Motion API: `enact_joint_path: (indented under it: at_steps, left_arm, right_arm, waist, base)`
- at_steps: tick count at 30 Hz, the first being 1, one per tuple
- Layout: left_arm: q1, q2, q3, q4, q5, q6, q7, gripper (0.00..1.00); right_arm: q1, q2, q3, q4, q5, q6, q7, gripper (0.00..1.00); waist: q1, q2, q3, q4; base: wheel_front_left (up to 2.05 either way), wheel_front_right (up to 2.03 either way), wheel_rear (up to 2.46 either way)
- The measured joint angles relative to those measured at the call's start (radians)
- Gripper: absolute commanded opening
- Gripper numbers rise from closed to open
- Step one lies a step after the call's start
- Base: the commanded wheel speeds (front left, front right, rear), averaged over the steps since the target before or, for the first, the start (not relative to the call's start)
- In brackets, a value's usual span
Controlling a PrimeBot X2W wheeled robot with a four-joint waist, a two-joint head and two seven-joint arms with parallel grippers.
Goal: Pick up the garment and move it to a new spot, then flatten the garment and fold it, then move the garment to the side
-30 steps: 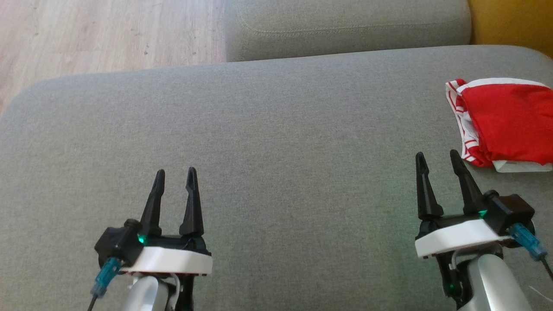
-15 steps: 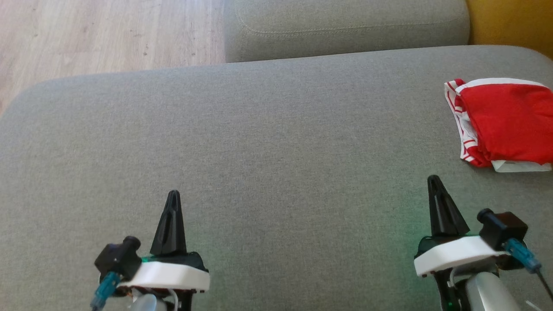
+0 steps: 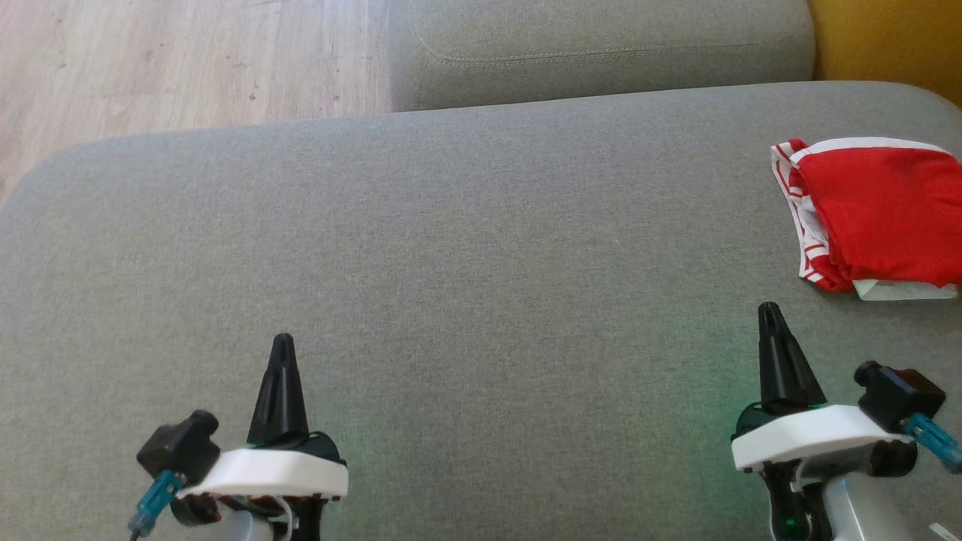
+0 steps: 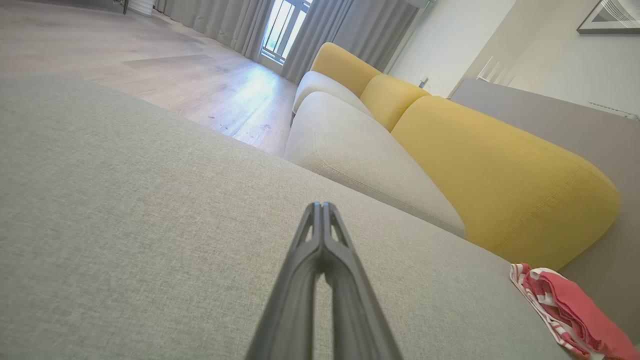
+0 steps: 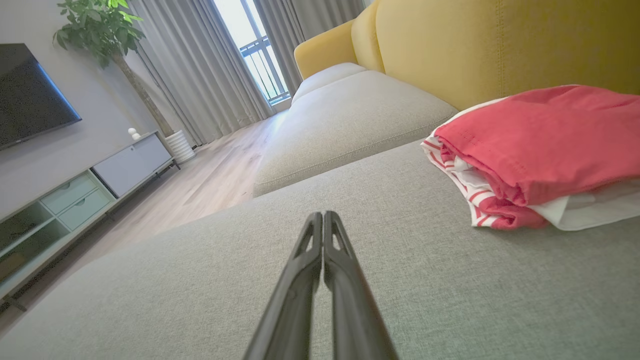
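We see the folded red cloth garment [image 3: 879, 214], with red-and-white striped edging and a white layer showing under its near side. It lies flat at the right edge of the wide grey woven-fabric seat cushion [image 3: 481, 248], towards the far right corner. Nothing grips it, and its right part runs past the side of the head view. Beyond it, in the right wrist view, rises the mustard-yellow padded backrest [image 5: 500, 45].

Our right gripper [image 3: 767, 308] is over the near right part of the cushion. It is near the garment's near left corner but apart from it. Its 2 long dark fingers are pressed together into a single point, with nothing between them.

Our left gripper [image 3: 282, 340] is over the near left part of the cushion, well apart from the garment. Its 2 fingers are likewise closed tip to tip and empty. Both grippers point towards the cushion's far edge. We cannot tell whether either touches the fabric below.

Past that far edge sits a second grey seat cushion [image 3: 601, 45] with a stitched seam, and to its left is the pale wooden plank floor [image 3: 188, 68]. The right wrist view also takes in grey floor-length curtains [image 5: 200, 75] beside a bright window and a leafy green potted plant [image 5: 95, 25]. A dark flat television [image 5: 30, 95] hangs on the wall there, with a low pale cabinet [image 5: 90, 185] beneath it.
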Motion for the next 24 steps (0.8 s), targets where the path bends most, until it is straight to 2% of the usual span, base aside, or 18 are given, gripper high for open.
enact_joint_path:
  at_steps: [24]
  left_arm:
    - [0.0, 0.001, 0.05, 0.0, -0.223, -0.01, 0.063, 0.0]
  right_arm:
    - [0.0, -0.001, -0.027, 0.0, 0.267, 0.0, 0.053, 0.0]
  waist:
    - [0.0, 0.0, -0.009, -0.002]
  base:
    - [0.0, 0.0, 0.0]
